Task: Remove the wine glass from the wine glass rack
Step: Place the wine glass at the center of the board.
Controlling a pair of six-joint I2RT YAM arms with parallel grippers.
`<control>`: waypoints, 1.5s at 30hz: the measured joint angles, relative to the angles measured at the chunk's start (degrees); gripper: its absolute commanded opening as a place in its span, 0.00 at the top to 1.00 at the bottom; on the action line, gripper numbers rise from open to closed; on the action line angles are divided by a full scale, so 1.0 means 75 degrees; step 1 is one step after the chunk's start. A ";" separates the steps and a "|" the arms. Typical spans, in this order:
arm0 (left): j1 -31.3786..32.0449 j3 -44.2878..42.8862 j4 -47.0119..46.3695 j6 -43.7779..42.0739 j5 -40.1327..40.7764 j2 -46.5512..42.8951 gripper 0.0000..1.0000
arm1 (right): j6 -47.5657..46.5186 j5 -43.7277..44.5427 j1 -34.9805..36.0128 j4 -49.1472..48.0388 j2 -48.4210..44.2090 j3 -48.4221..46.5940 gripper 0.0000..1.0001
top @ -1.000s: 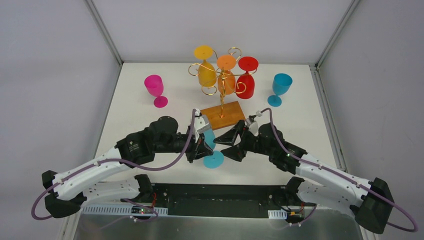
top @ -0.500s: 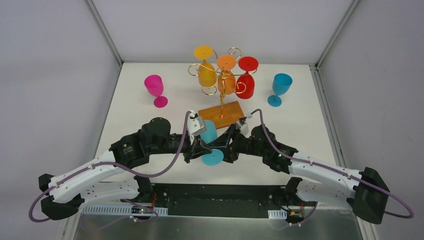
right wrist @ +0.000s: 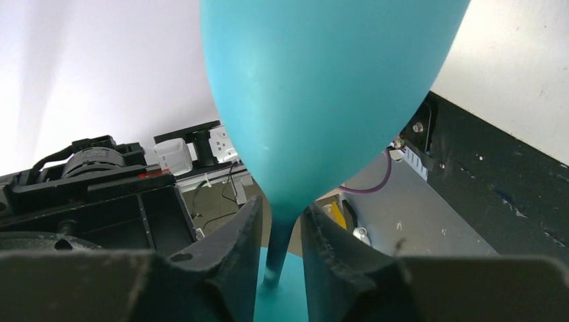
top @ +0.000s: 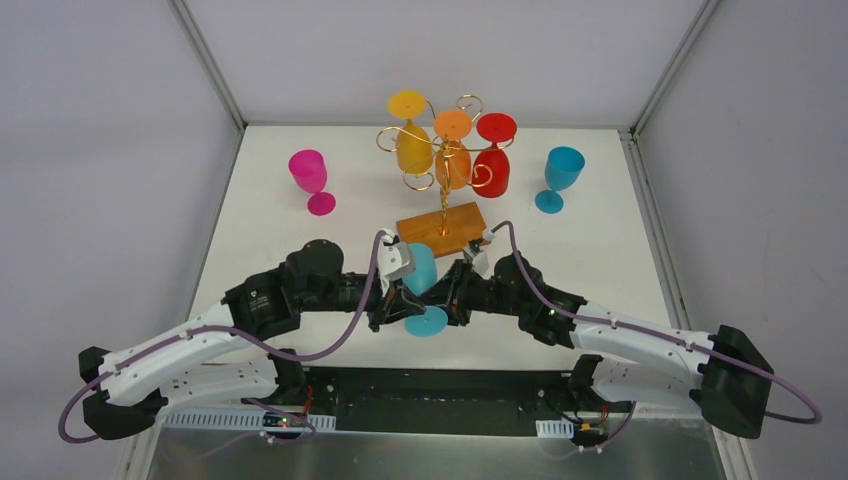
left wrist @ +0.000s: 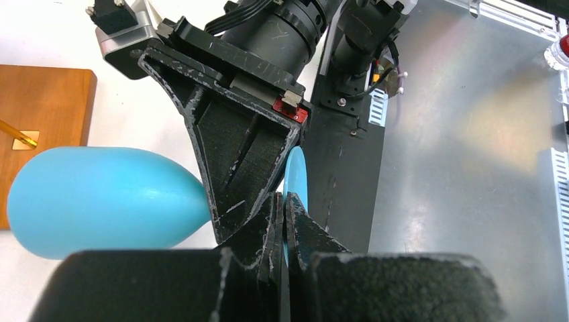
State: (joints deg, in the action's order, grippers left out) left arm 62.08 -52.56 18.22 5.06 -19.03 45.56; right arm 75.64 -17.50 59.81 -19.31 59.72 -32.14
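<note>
A teal glass (top: 418,268) is clear of the rack (top: 443,160), held over the desk (top: 600,240) near its base, foot pinched in the left fingers (left wrist: 258,231). The right fingers (right wrist: 231,248) sit narrow about the stem, grip unclear; setting it down remains.

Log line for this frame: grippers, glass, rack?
left gripper: shut on teal plastic wine glass foot | right gripper: open, fingers straddling its stem | gold wire wine glass rack: yellow glass, orange glass, red glass hanging
</note>
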 measured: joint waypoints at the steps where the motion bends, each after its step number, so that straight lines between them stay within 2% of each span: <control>1: 0.0020 0.0003 -0.0009 -0.0009 0.0003 -0.0006 1.00 | -0.0006 -0.0003 0.0009 0.0000 0.0000 0.0000 0.79; 5: 0.0032 0.0032 -0.0052 -0.0035 -0.0003 -0.0038 1.00 | 0.0079 0.0009 0.0017 -0.0070 0.0003 -0.0006 0.98; 7: 0.0032 0.0058 -0.0055 -0.0038 -0.0009 -0.0047 1.00 | 0.0096 0.0009 0.0023 -0.0064 0.0015 -0.0006 1.00; 11: 0.0032 0.0087 -0.0052 -0.0023 -0.0003 -0.0047 0.85 | 0.0087 0.0006 0.0032 -0.0064 0.0050 -0.0006 1.00; 16: 0.0032 0.0087 -0.0044 0.0012 -0.0003 -0.0047 0.55 | 0.0029 -0.0035 0.0061 -0.0058 0.0052 -0.0006 1.00; 21: 0.0032 0.0087 0.0026 0.0187 -0.0154 -0.0114 0.41 | -0.0076 -0.0073 0.0061 0.0012 0.0026 -0.0006 1.00; 30: 0.0032 0.0087 0.0248 0.0711 -0.0195 -0.0370 0.28 | -0.0871 -0.0119 0.0061 0.0726 -0.0606 -0.0015 1.00; 40: 0.0032 0.0087 0.0277 0.1591 -0.0058 -0.0621 0.25 | -0.3293 0.0259 0.0061 0.3142 -0.2413 -0.0157 1.00; 45: 0.0032 0.0085 0.0274 0.2168 0.0213 -0.0647 0.20 | -0.4386 0.0481 0.0067 0.4144 -0.2903 -0.0458 1.00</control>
State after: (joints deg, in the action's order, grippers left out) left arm 62.33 -51.92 20.27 21.32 -17.43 40.71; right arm 42.74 -13.89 60.31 11.77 37.95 -35.57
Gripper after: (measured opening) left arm 0.779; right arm 0.086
